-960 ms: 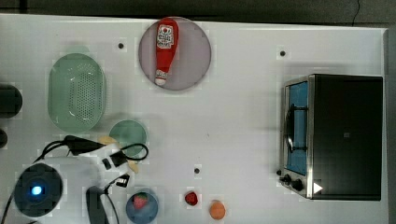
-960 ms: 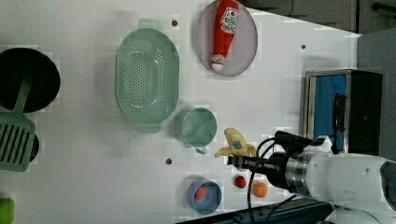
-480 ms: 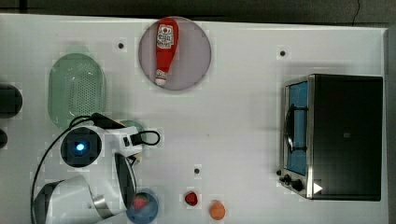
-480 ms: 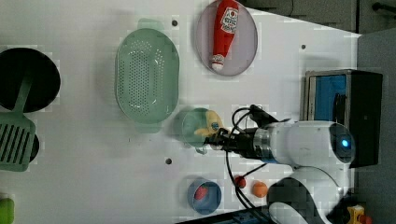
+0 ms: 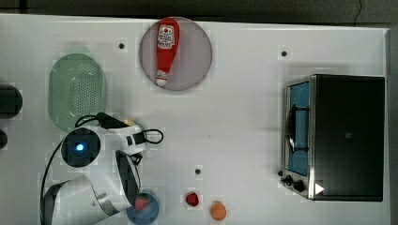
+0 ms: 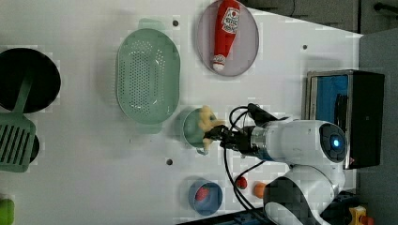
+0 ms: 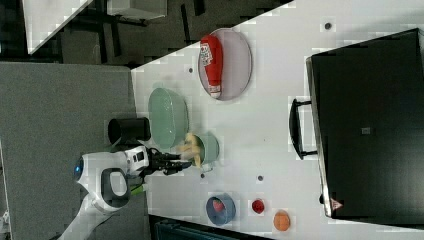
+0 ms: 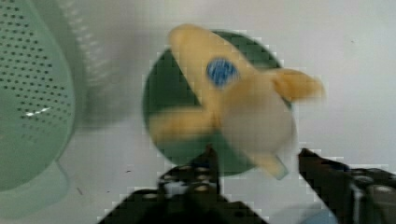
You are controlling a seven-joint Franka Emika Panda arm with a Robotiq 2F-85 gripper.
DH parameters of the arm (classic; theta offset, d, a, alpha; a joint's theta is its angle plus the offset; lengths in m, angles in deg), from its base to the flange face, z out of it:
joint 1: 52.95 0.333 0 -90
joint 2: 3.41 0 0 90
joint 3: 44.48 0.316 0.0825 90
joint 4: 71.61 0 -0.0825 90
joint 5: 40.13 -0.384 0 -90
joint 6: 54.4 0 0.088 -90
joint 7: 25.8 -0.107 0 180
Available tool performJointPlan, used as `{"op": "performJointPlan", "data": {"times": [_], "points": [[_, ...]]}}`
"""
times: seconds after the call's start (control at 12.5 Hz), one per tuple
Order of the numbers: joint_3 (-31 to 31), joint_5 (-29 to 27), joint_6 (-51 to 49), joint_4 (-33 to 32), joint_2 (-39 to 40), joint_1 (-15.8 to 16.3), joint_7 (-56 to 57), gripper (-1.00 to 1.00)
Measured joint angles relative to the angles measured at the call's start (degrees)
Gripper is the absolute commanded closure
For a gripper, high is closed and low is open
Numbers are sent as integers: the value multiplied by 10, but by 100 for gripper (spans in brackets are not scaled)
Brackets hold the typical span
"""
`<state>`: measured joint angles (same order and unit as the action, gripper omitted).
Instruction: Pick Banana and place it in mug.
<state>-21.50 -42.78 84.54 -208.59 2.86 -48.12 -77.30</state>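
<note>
The pale yellow banana (image 8: 243, 107) with a blue sticker sits tilted over the mouth of the small green mug (image 8: 163, 93), blurred, its lower tip just past the rim. My gripper (image 8: 256, 153) is open right beside the mug, one finger on each side of the banana's tip and neither touching it. In the left view the banana (image 6: 206, 119) sticks out of the mug (image 6: 190, 129) with the gripper (image 6: 216, 135) at its right. The right view has the banana (image 7: 191, 147) at the mug's (image 7: 212, 147) rim. From the top view my wrist covers the mug, and a bit of banana (image 5: 129, 123) peeks out.
The pale-green colander (image 5: 77, 89) stands close beside the mug. A ketchup bottle (image 5: 165, 44) lies on a grey plate (image 5: 187, 56). A blue bowl (image 5: 143, 208) with a strawberry, a red fruit (image 5: 192, 199) and an orange (image 5: 218, 211) lie near the front edge. A toaster oven (image 5: 347, 136) stands at the top view's right.
My arm carried the banana from beside the blue bowl to the mug. The fingers have spread apart, and the banana now lies loose over the mug's mouth.
</note>
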Motion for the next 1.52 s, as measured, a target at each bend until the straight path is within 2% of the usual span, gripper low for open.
{"op": "performJointPlan", "data": {"times": [0.08, 0.32, 0.56, 0.72, 0.88, 1.04, 1.12, 1.2, 1.28, 1.52], "points": [[-5, -2, 10, 1, -1, 5, -7, -100], [-16, -6, 11, 3, -3, 9, -15, -100], [-28, -8, -24, 38, -30, -3, -16, -100], [-79, -23, -136, 87, -78, 12, -21, -100], [-123, -21, -214, 143, -137, -3, -21, -100], [-179, 1, -291, 204, -172, -4, -21, -100], [-209, 27, -339, 237, -178, -5, -22, -100], [-219, 36, -365, 262, -178, -22, -22, -100], [-236, 32, -389, 281, -175, -25, -22, -100], [-275, 32, -435, 297, -176, -24, -21, -100]]}}
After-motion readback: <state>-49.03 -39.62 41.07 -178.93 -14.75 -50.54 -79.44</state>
